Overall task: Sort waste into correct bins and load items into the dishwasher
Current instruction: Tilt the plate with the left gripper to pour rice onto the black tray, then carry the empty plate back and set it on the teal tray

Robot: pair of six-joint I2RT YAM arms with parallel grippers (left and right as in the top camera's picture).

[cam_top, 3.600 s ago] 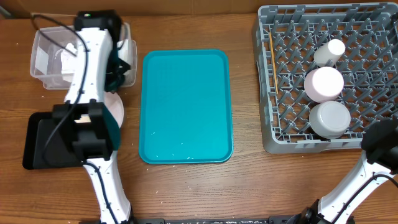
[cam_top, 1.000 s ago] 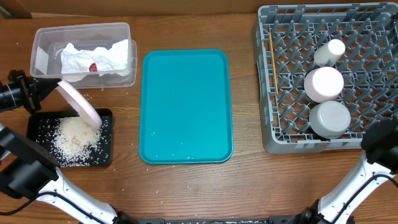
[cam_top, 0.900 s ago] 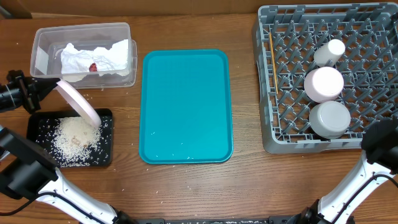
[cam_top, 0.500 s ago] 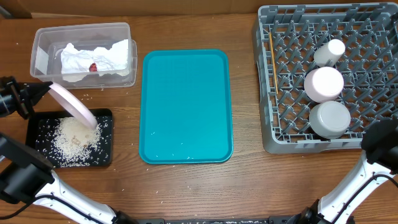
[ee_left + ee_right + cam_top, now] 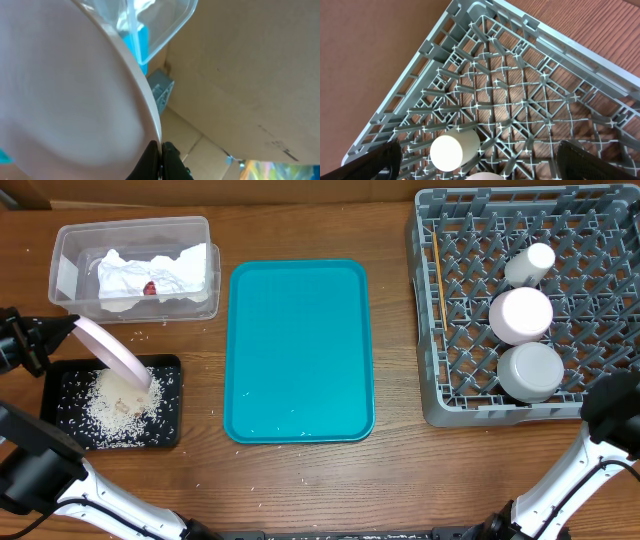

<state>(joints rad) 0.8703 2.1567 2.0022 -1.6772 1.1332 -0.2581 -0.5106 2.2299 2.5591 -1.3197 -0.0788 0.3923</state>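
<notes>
From where I stand, the left fingers (image 5: 170, 161) are clamped on the rim of the round pale pink plate (image 5: 113, 352). It hangs steeply tilted, its lower edge over the shallow black rectangular tray (image 5: 168, 432). A heap of whitish rice grains (image 5: 113, 398) lies in that tray, and a few strays dot the wooden surface (image 5: 300, 480) nearby. Just behind it, the clear plastic rectangular tub (image 5: 68, 275) holds the crumpled white paper napkin (image 5: 160, 270) and the small red-and-white sachet wrapper (image 5: 149, 287). A teal serving tray (image 5: 300, 350) sits mid-surface. Far right, the large square grey plastic dish rack (image 5: 425, 330) carries the small white cup (image 5: 530, 263), small pink saucer (image 5: 520, 315), pale bowl (image 5: 530, 372) and wooden chopsticks (image 5: 438, 270). The right fingers (image 5: 377, 161) are spread wide above the rack.
</notes>
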